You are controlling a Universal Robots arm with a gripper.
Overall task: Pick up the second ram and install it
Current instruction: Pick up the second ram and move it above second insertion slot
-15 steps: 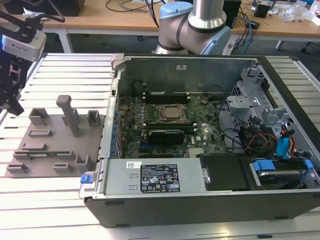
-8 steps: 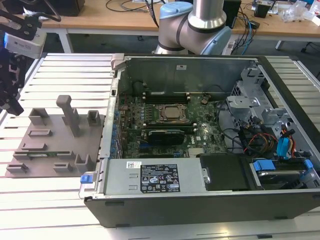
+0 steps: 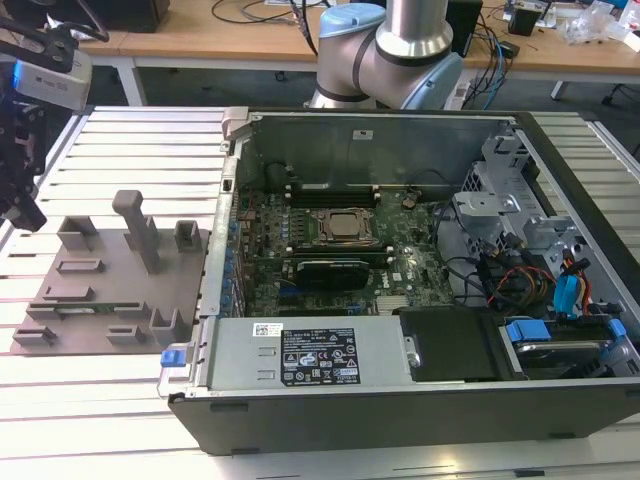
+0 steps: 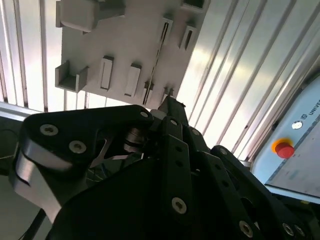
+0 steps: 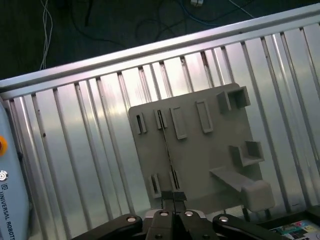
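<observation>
The second ram (image 5: 167, 152) stands on edge in a slot of the grey holder plate (image 5: 210, 145), so it shows as a thin dark line. That line is the ram (image 4: 157, 60) in the second wrist view and the ram (image 3: 95, 308) near the plate's front edge in the exterior view. My gripper (image 3: 25, 215) hangs well above the table, past the plate's edge at the exterior view's left. The fingertips (image 5: 167, 197) are pressed together with nothing between them. The gripper (image 4: 170, 107) is apart from the ram in both wrist views.
The open computer case (image 3: 400, 380) lies at the exterior view's right of the holder plate. Inside it are the motherboard (image 3: 400, 265), the CPU socket (image 3: 345, 227), drive bays and cables. Grey holder blocks (image 3: 140, 225) rise from the plate. A control box with a red button (image 4: 284, 148) lies beside the ribbed table.
</observation>
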